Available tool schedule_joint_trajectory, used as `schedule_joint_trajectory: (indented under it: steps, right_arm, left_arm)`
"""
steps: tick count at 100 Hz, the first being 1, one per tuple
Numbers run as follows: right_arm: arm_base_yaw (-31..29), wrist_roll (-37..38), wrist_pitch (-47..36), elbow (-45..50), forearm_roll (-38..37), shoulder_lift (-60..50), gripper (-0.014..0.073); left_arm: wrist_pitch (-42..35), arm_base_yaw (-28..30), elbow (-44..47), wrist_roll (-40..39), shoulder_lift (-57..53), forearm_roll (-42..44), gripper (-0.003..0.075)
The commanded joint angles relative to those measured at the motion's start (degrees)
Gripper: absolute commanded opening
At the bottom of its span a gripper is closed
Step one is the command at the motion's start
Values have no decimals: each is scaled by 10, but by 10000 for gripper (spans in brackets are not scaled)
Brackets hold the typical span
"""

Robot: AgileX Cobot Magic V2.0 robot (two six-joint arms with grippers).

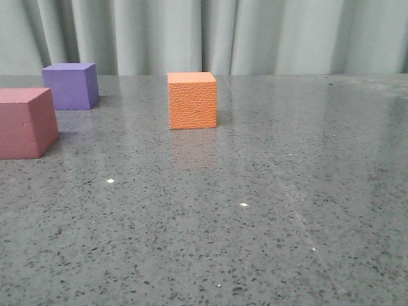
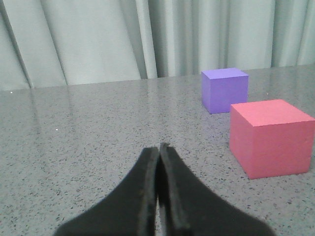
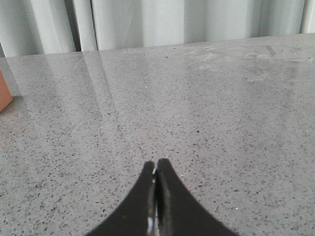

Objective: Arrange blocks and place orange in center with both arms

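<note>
The orange cube (image 1: 192, 100) stands on the grey table near the middle, towards the back. The purple cube (image 1: 71, 85) stands at the back left, and the pink-red cube (image 1: 25, 122) sits nearer at the left edge. Neither gripper shows in the front view. In the left wrist view my left gripper (image 2: 158, 147) is shut and empty; the pink-red cube (image 2: 270, 136) and the purple cube (image 2: 224, 90) lie ahead of it to one side. In the right wrist view my right gripper (image 3: 156, 163) is shut and empty, with a sliver of the orange cube (image 3: 4, 97) at the frame edge.
The speckled grey table (image 1: 268, 210) stretches across the front and right. A pale pleated curtain (image 1: 255, 35) hangs behind the table's far edge.
</note>
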Motion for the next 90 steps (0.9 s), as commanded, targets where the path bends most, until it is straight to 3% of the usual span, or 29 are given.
schedule_joint_trajectory:
  steps: [1,67,79,90]
  right_arm:
    - [-4,-6,-49,-8,1,-14,-67]
    - [-4,-6,-49,-8,1,-14,-67]
    - [-4,-6,-49,-8,1,-14,-67]
    - [-4,-6,-49,-8,1,-14,-67]
  left_arm:
    - [-44,0,31,-1,-18,-5,-19]
    - [-47,0,31,-1,-18,-5,-19]
    - [-105,-1,21,-8,-18,-23,-19]
    - [-18,-5,-43,-8,-8,-50,-19]
